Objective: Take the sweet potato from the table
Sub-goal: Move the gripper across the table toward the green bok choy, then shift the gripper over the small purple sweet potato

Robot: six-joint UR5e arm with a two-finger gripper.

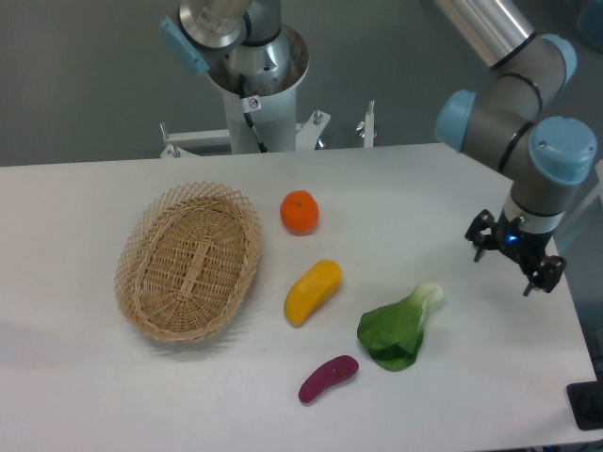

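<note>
The sweet potato (328, 379) lies on the table (141, 395), low and far left of the gripper (510, 259). Its long side slants, right end pointing up. The green leafy vegetable (399, 328) sits closer to the gripper. Farther left, the basket (188, 261) holds nothing. The gripper's fingers are spread wide, holding nothing.

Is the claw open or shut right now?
Open: the claw hangs empty over the table, its two fingers spread apart, well right of the sweet potato.

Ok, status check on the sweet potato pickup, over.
Tool open, empty, over table's right side. Sweet potato lying untouched near front edge. Bok choy sits between them.
</note>
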